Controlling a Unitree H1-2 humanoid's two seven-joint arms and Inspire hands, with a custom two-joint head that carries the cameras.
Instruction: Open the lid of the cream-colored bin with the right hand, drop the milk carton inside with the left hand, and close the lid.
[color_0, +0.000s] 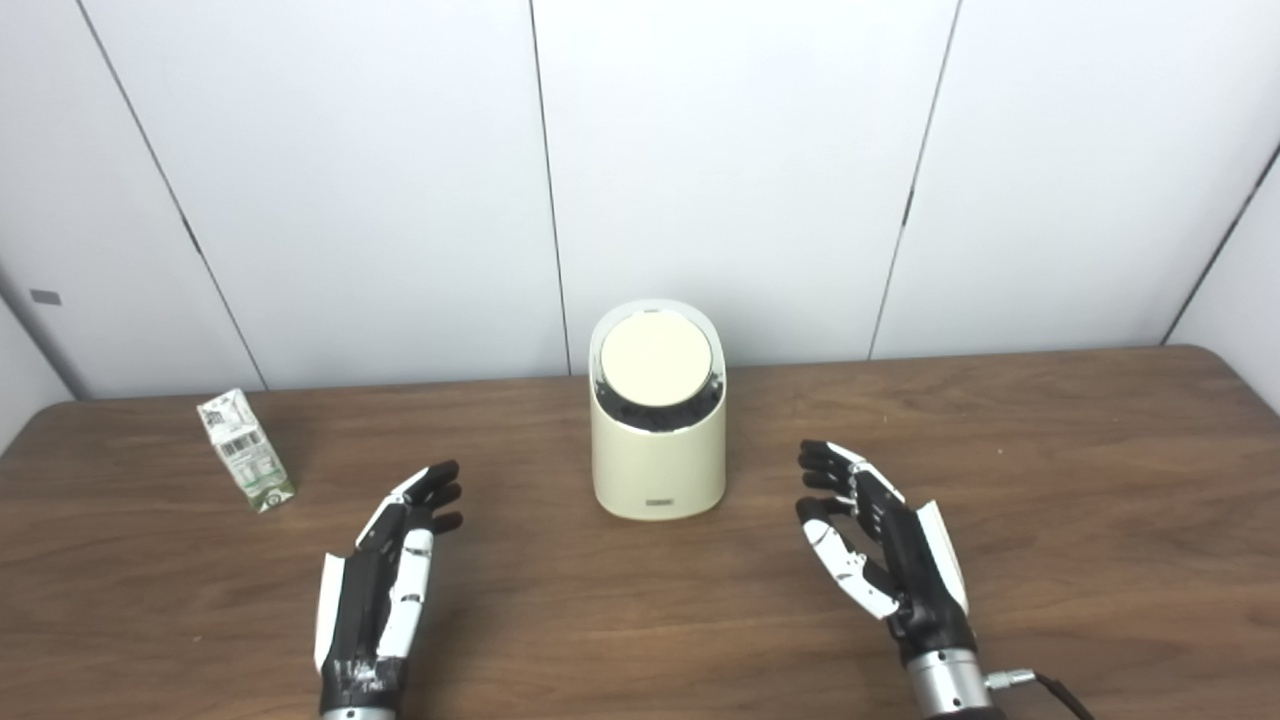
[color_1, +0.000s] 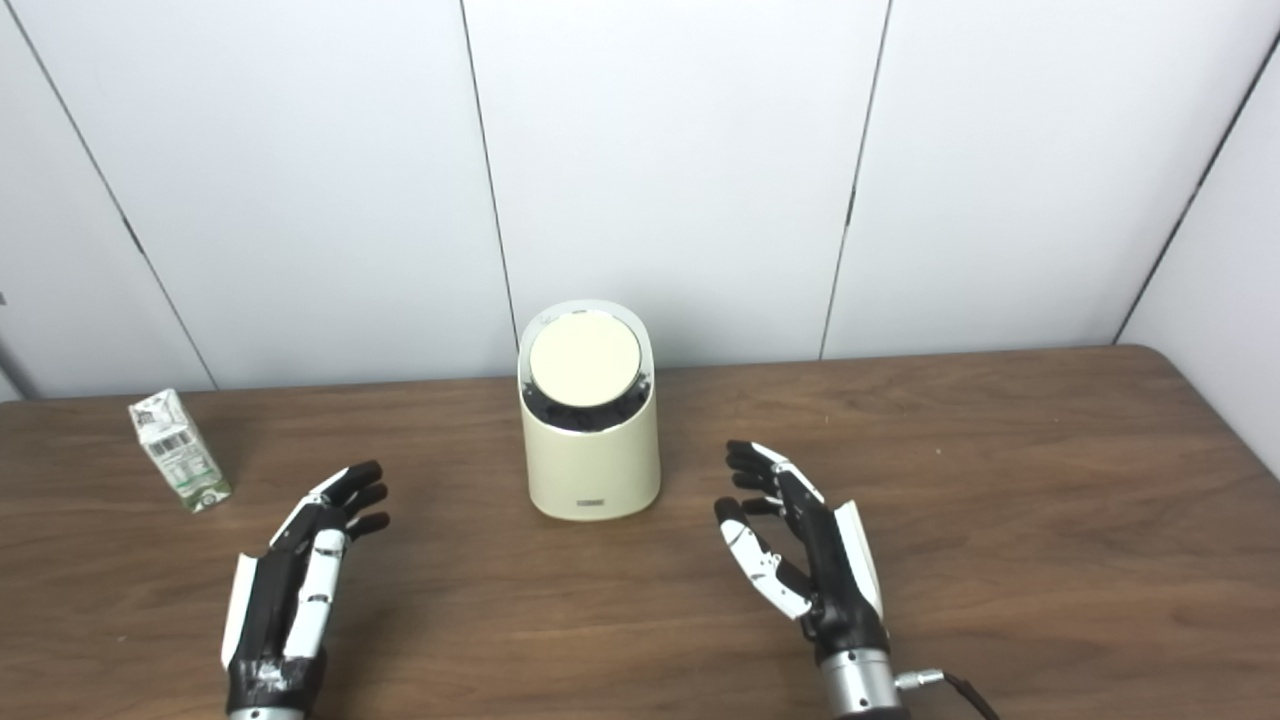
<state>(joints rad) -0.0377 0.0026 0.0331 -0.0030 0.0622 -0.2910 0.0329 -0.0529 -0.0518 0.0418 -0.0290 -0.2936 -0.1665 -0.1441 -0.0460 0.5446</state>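
Starting condition: no step is judged as begun; both hands are held low over the tabletop (color_0: 1050, 470), apart from every object.
Bin location: the cream-colored bin (color_0: 657, 455) is stood upright at the middle of the tabletop, near the back wall, between the two hands and ahead of them.
Lid state: the round lid (color_0: 656, 360) is seen seated in the slanted top, tilted toward the cameras, with a dark ring around it.
Carton location: the milk carton (color_0: 246, 450) is stood upright, slightly tilted, at the left, well apart from the bin and ahead-left of the left hand.
Left hand: the left hand (color_0: 385, 575) is held empty, fingers extended and apart.
Right hand: the right hand (color_0: 880, 545) is held empty, fingers spread and lightly curled.
Carton handling: a light, thin-walled, easily crushed and toppled body is expected; a moderate grip across the two broad faces at mid-height is advised.
Lid handling: a stiff, smooth lid is expected; its opening mechanism cannot be determined.
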